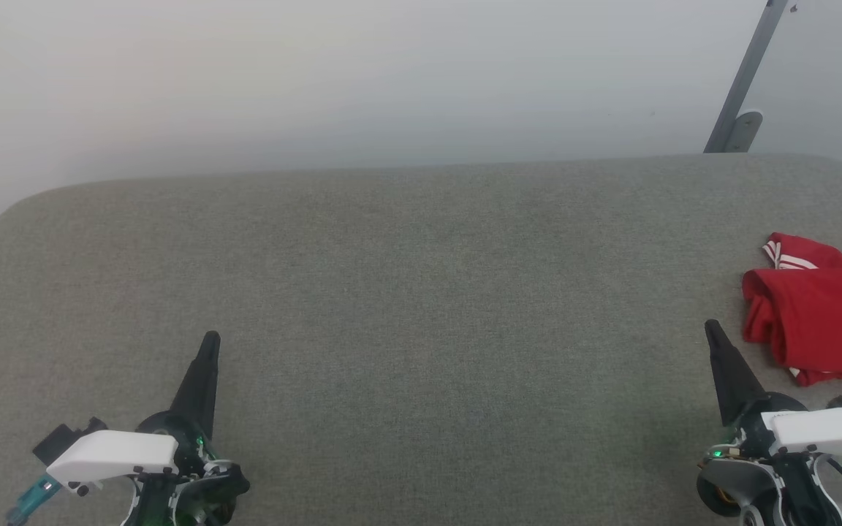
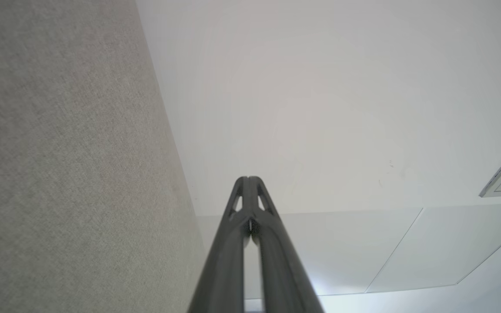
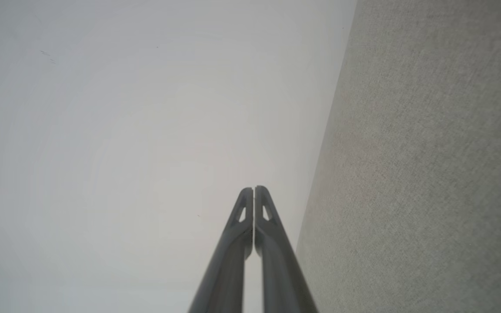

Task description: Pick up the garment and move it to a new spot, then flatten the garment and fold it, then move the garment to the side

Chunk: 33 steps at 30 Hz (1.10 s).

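Down at the near left of the grey cloth-topped desk [image 1: 421,277]: the left tool [image 1: 210,337], both dark fingers pressed together into one point, clamped on nothing, aimed toward the far edge. At the near right, in the same pose: the right tool [image 1: 710,325], fingers likewise together and empty. Seen along the fingers in each wrist view: tips touching, just a hairline seam between them, grey cloth to one side and pale wall [image 1: 319,80] beyond.

At the right edge of the desk, cut off by the frame: the garment [image 1: 823,314], red, bunched into a loose folded heap. At its far left corner, a strip of red-and-white striped trim; at its near edge, a sliver of white. Near the right tool's tip, just to the right of it, not touching. Well apart from the left tool.

Beyond the far right corner, against the wall: a slanted grey metal bar [image 1: 746,73].
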Available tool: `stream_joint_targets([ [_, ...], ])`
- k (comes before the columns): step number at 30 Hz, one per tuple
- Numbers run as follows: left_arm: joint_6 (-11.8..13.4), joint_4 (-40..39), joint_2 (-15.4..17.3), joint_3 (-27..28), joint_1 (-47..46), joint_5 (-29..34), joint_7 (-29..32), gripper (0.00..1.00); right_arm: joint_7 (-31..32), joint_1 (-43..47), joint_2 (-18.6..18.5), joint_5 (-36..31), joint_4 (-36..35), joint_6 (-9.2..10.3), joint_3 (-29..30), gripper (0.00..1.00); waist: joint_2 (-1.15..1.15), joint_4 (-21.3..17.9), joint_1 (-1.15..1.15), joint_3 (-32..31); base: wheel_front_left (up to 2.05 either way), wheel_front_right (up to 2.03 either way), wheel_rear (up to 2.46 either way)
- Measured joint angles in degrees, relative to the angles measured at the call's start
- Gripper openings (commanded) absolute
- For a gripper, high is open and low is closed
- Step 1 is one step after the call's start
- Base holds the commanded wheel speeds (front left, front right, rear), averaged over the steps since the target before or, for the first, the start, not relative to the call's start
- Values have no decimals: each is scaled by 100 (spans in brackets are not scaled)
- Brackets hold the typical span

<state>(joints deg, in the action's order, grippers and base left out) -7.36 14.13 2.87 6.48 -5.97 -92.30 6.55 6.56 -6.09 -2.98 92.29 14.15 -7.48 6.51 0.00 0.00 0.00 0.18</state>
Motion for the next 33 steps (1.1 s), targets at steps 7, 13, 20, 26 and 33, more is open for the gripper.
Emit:
stream_joint_targets([
  [7, 0, 0, 0, 0, 0, 0, 0, 0, 0, 0, 0, 0, 0, 0, 1, 0, 0, 0, 0, 0, 0, 0, 0],
  [13, 0, -1, 0, 0, 0, 0, 0, 0, 0, 0, 0, -1, -1, 0, -1, 0, 0, 0, 0, 0, 0, 0, 0],
  [20, 0, 0, 0, 0, 0, 0, 0, 0, 0, 0, 0, 0, -1, 0, 0, 0, 0, 0, 0, 0, 0, 0, 0],
  [26, 0, -1, 0, 0, 0, 0, 0, 0, 0, 0, 1, 0, -1, 0, -1, 0, 0, 0, 0, 0, 0, 0, 0],
  [33, 0, -1, 0, 0, 0, 0, 0, 0, 0, 0, 1, -1, -1, 0, 1, 0, 0, 0, 0, 0, 0, 0, 0],
])
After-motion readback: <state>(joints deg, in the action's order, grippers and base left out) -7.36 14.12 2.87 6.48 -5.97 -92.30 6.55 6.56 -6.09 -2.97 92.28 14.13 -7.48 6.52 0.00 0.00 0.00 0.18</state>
